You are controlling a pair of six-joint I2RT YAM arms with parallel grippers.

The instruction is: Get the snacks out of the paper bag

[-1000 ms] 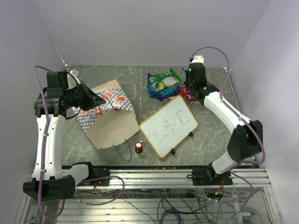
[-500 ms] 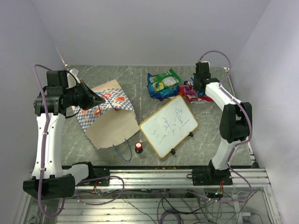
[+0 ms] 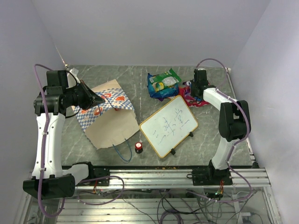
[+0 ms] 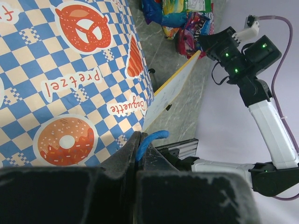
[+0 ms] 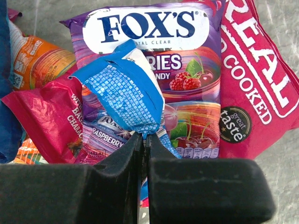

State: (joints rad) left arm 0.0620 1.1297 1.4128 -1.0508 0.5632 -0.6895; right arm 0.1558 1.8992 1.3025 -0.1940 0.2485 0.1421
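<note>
The cream paper bag (image 3: 110,119) with its blue-and-white checkered band (image 4: 70,79) lies at the left of the table. My left gripper (image 3: 97,99) is shut on the bag's blue cord handle (image 4: 150,137) and holds that edge up. Several snacks lie in a pile at the back: a green and blue packet (image 3: 163,83), a purple packet (image 5: 159,51) and a red-pink packet (image 5: 254,88). My right gripper (image 3: 196,88) is shut on a blue snack packet (image 5: 126,91) just above the purple one.
A wood-framed whiteboard (image 3: 168,125) lies in the middle right, next to the snack pile. A small red-topped black knob (image 3: 138,147) stands near the bag's lower corner. A second blue cord handle (image 3: 122,150) trails toward the front rail.
My right arm has come down over the snack pile, its gripper now low over the packets. The left arm and bag have not moved.
</note>
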